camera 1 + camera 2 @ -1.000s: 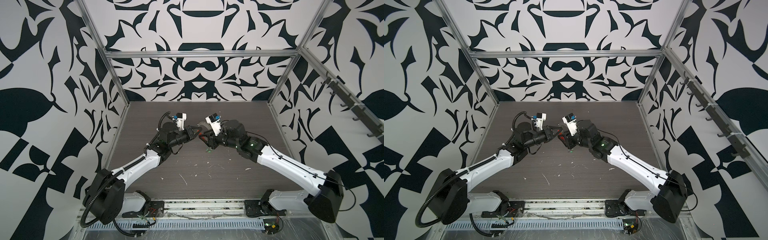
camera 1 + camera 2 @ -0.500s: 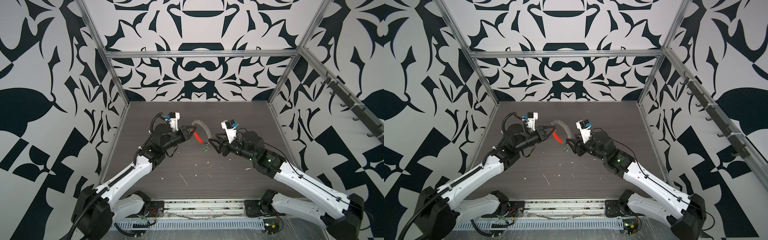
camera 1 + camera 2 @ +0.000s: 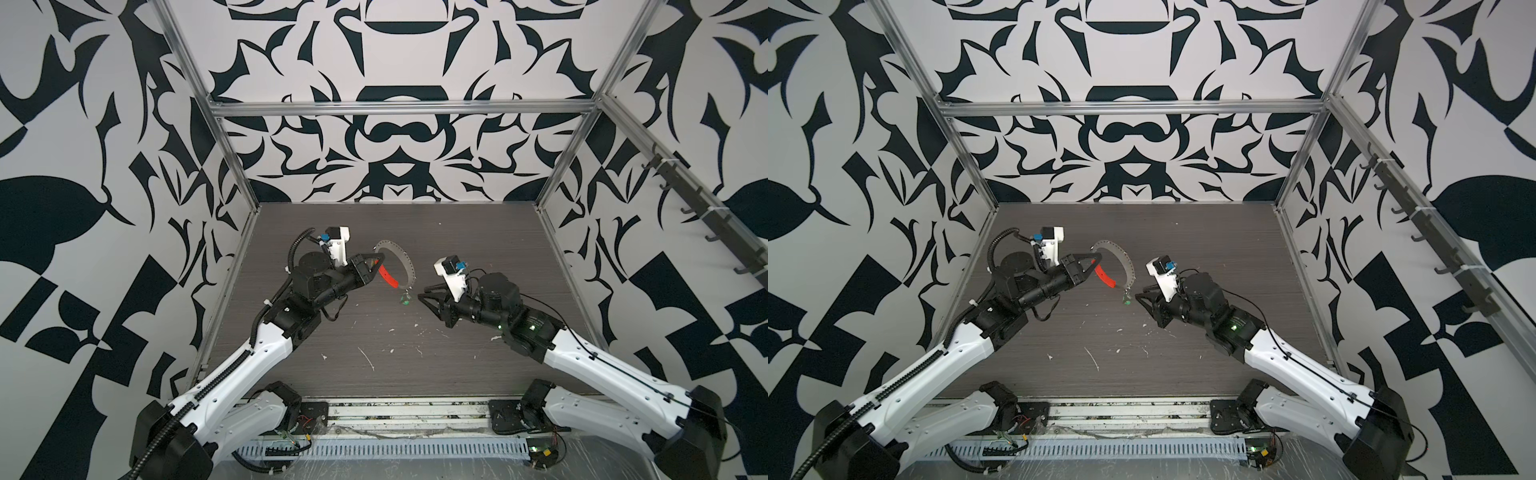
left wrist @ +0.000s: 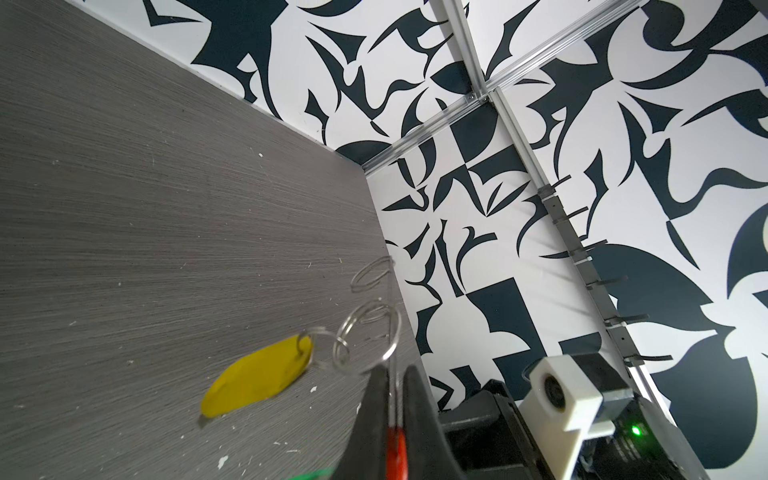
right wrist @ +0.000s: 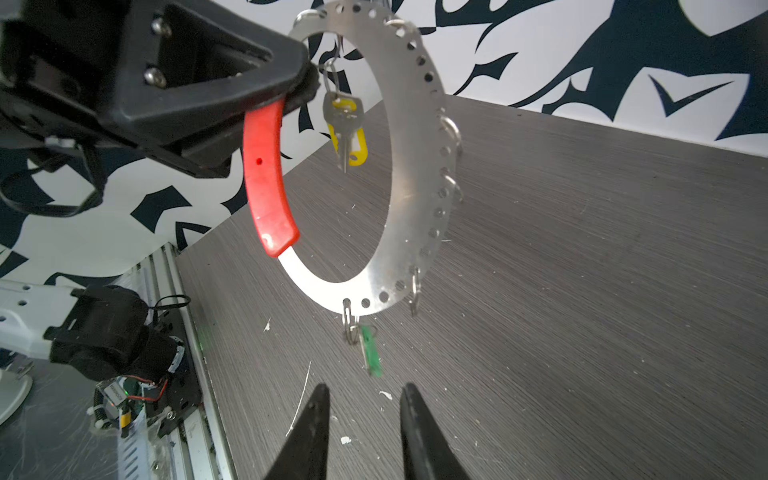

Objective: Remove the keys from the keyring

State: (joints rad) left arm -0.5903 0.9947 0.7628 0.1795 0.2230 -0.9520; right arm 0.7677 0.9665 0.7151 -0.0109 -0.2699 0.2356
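One keyring (image 5: pixel 415 166) and two keys are in view, along with several small split rings (image 5: pixel 451 129) threaded through its holes. The left tool (image 5: pixel 291 87) is clamped tight on the keyring's red sleeve (image 5: pixel 266 187) and holds the hoop upright in the air above the worktop (image 3: pixel 457 249), as both top views show. The yellow-tagged key (image 5: pixel 345 129) hangs inside the hoop from near its top. The green-tagged key (image 5: pixel 370 353), blurred, dangles from the lowest arc. The right tool (image 5: pixel 365 390) has its jaws apart with nothing between them. Its tips are just short of the green tag and do not touch it.
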